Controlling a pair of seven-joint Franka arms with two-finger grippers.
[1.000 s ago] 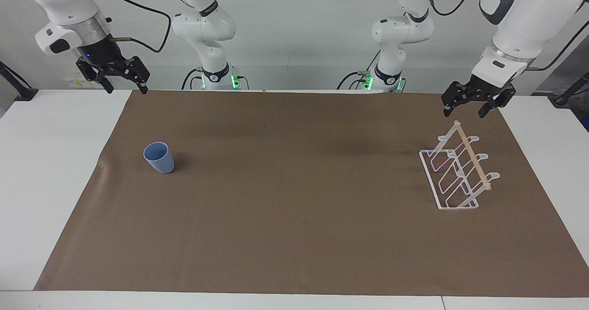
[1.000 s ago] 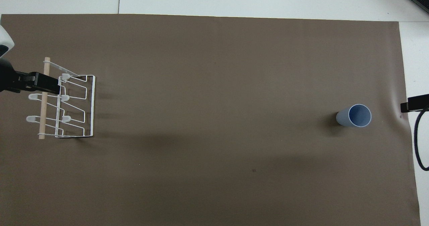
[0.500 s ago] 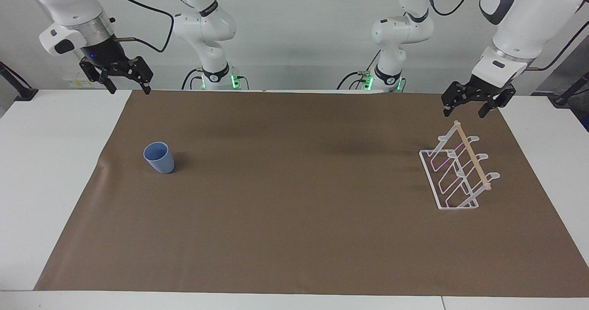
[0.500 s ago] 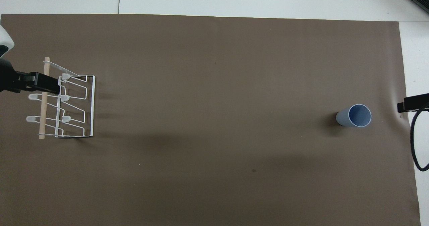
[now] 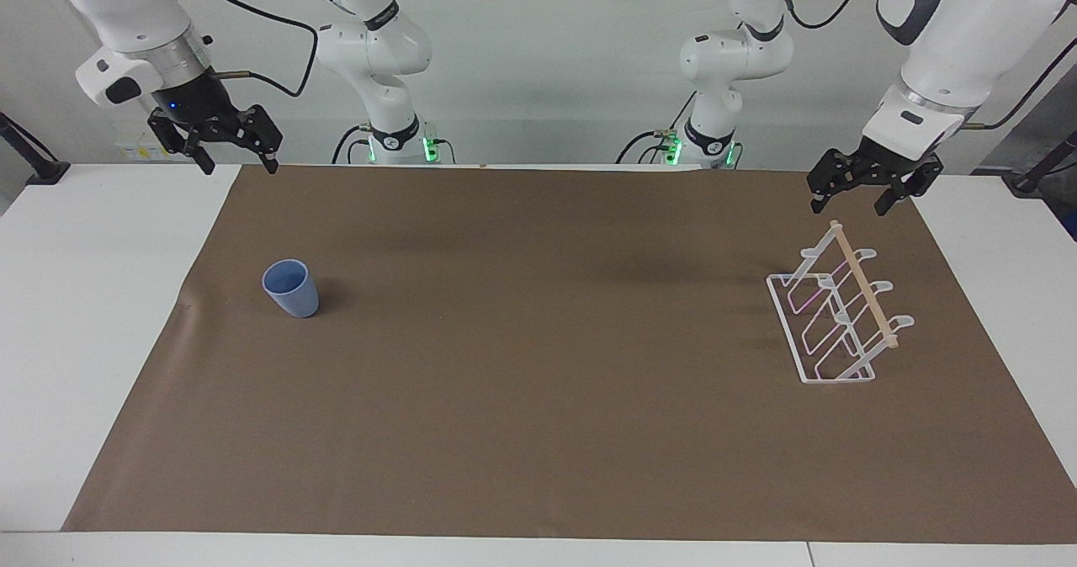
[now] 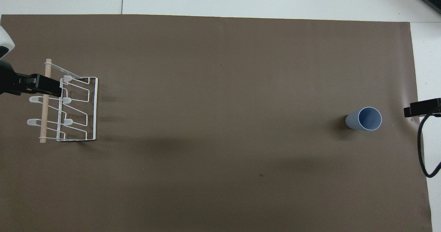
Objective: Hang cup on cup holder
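The cup [image 5: 291, 288] stands upright, mouth up, on the brown mat [image 5: 538, 432] toward the right arm's end of the tabletop [image 5: 92, 331], near that end's mat edge and roughly midway between the edge by the robots and the edge away from them. It looks like a small plain plastic tumbler, so I judge it light, stiff enough to take a firm pinch, and smooth enough to slide if squeezed low on its taper; it has no handle, so the likely hold is across the wall just under the rim, or one finger inside the mouth and one outside. Being so light, it could tip or skate on the mat if a finger nudges it before the pinch closes. The cup holder [image 5: 837, 315] sits well apart from it, toward the left arm's end of the tabletop, a white wire rack with angled prongs and a wooden dowel along the top; it looks light too and may shift if the cup is pushed hard onto a prong. The right claw [image 5: 237, 156] hangs in the air above the middle of the mat's edge at its own end, fingers spread wide, holding and touching nothing. The left claw [image 5: 848, 201] waits over the middle of the cup holder, also wide open and empty, clear of the dowel.
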